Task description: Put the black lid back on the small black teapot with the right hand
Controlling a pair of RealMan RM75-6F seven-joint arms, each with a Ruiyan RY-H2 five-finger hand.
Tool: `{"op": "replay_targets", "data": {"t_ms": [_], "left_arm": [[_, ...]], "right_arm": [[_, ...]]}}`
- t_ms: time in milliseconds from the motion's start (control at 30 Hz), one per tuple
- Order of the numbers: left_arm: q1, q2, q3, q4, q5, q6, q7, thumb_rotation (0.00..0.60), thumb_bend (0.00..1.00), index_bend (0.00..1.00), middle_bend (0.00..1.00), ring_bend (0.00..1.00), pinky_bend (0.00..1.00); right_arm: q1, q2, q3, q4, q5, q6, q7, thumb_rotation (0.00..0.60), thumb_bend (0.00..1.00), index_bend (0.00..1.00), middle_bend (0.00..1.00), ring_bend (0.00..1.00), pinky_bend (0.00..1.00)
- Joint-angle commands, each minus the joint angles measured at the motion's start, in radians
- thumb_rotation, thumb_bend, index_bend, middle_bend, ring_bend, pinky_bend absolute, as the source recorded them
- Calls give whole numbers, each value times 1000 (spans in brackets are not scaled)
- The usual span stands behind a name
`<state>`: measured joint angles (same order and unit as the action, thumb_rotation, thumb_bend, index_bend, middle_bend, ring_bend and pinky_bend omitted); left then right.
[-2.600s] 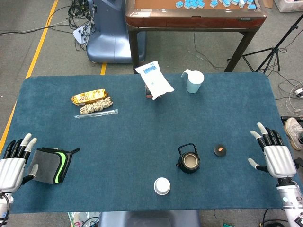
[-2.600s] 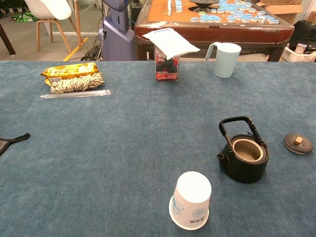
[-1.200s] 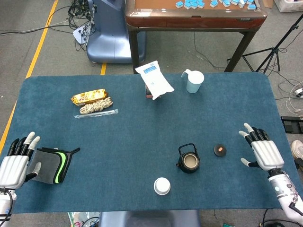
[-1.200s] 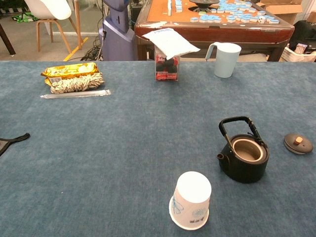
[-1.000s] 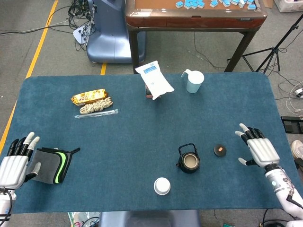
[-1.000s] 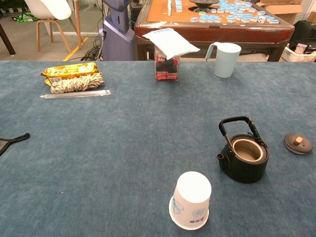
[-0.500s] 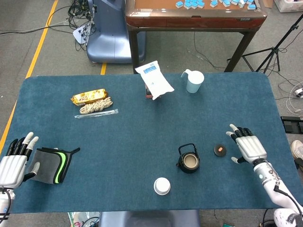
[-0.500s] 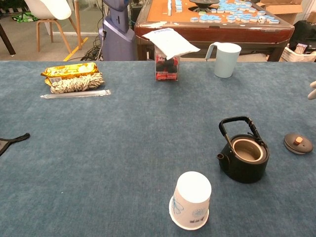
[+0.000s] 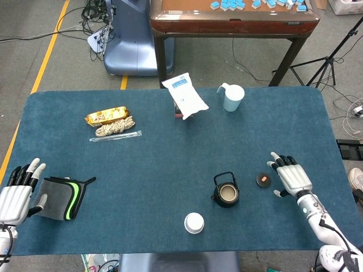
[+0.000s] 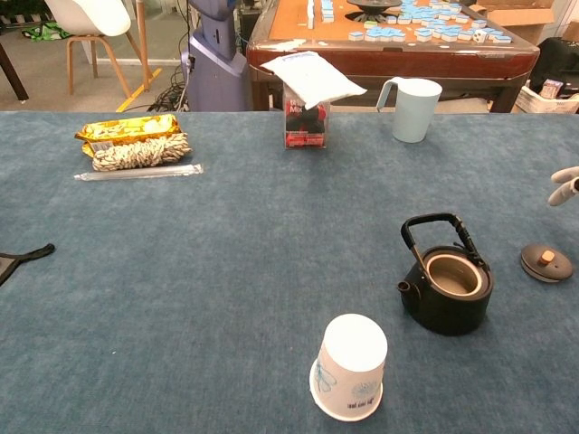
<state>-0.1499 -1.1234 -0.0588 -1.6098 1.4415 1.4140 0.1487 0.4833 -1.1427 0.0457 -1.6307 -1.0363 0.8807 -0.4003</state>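
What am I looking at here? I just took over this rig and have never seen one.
Two robot arms with fingered hands work at a blue table. One picture looks down from the robot's head, the other forward from its chest. The right hand hovers open beside the black lid, holding nothing; the chest view shows only its fingertips. The open teapot stands left of the lid. The left hand is open beside a grey cloth. Also there: a paper cup, a mug, a white pouch and snacks.

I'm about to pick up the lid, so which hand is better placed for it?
The right hand: it hovers open just beside the lid, which lies right of the teapot. The left hand is at the table's far left edge, by the grey cloth.
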Motion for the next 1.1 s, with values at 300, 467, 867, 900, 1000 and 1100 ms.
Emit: {"op": "replay_targets", "data": {"t_ms": [300,467,867,900,1000,1100], "left_arm": [[-3,-4,1,15,-6,-8,-11,600,386,0,0,0,0],[-4,-6,2,26,-7,-12,-23,600,386,0,0,0,0],[1,-11,6,52,-6,-11,-50,600,386,0,0,0,0],[0,-11,6,53,-7,-12,-52,600,386,0,0,0,0],[-1,-11,6,56,-6,-15,-55,600,386,0,0,0,0],[-1,-11,7,59,-6,-15,-57,600,386,0,0,0,0]], "right_arm": [[19,-41,-16,43,19,-16,-3,600,207,193,0,0,0],[35,-61,-20,70,28,-40,3,600,207,223,0,0,0],[60,-101,-29,118,55,-67,-1,600,207,243,0,0,0],[63,-103,-29,120,57,-67,-2,600,207,243,0,0,0],[69,-108,-30,126,63,-72,-2,600,207,244,0,0,0],[75,-113,-32,134,70,-78,-3,600,206,244,0,0,0]]}}
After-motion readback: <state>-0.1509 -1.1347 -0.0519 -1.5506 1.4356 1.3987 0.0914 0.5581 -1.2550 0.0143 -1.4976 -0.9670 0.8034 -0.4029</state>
